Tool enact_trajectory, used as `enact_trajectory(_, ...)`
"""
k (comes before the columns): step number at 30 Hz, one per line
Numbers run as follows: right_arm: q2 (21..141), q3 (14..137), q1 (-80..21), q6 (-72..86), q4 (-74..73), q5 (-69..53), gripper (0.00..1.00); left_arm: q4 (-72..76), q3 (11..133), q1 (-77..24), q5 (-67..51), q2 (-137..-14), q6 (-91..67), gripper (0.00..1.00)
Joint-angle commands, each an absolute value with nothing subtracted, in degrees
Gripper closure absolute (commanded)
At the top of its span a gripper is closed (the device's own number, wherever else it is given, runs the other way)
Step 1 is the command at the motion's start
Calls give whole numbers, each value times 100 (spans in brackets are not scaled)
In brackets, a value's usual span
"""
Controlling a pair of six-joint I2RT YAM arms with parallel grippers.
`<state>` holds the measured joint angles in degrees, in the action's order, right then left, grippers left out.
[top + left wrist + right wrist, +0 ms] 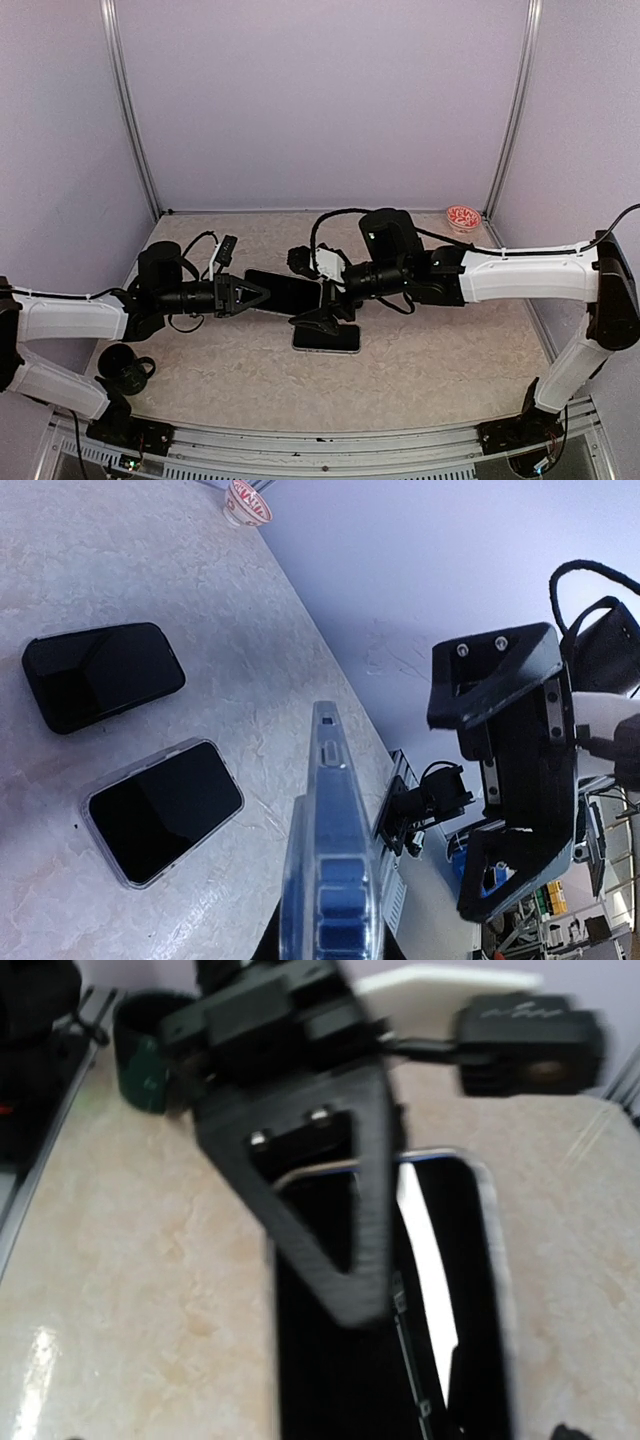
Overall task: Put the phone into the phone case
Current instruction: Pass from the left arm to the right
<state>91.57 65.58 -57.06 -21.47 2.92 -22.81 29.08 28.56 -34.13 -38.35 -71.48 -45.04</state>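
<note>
Above mid-table, clenched in the left gripper (262, 294): a dark translucent-rimmed slab (290, 293) — phone or phone case, hard to tell — held level, clear of the table (450, 350) and end-on to the right gripper (328, 295), likely so the far end can be pinched or pressed. Right jaws spread wide facing that end, gripping nothing. Just nearer on the tabletop, a clear-rimmed phone (326, 338), screen up. Beyond it in the left wrist view, a plain black slab (100, 675) — both flat, probably for easy reach by either arm.
</note>
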Motion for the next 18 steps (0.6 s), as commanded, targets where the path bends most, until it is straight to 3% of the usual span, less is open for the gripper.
enact_trajectory(1,9457,6878,-5841,-2340,45,-1804,0,3509,3067,-3454,-3759,-7167,-4612,100)
enact_trajectory(18,9888,7101,-5941,-2355,147,-1114,0,3533,3050,-3489,-3779,-7180,-4607,100)
